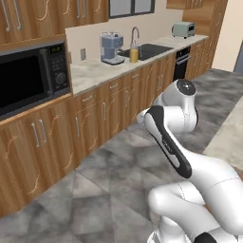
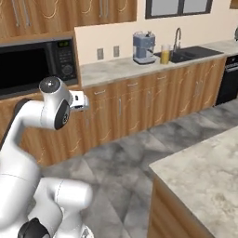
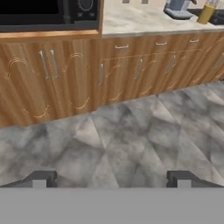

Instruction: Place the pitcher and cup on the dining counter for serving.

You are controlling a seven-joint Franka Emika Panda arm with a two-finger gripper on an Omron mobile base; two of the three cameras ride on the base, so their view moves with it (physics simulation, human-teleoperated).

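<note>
The pitcher is clear glass with orange juice in its lower part. It stands on the far marble counter between the coffee machine and the sink, and also appears in the right base view and at the top right of the hand view. My gripper is open, its two dark fingertips set wide apart with nothing between them. It hangs over the grey floor, far from the pitcher, facing the wooden cabinets. The dining counter is the light marble top at the lower right. The cup is out of view.
A grey-blue coffee machine stands left of the pitcher, with the sink and faucet to its right. A black microwave is built in at the left and a toaster sits far back. Grey tiled floor lies between the cabinets and the dining counter.
</note>
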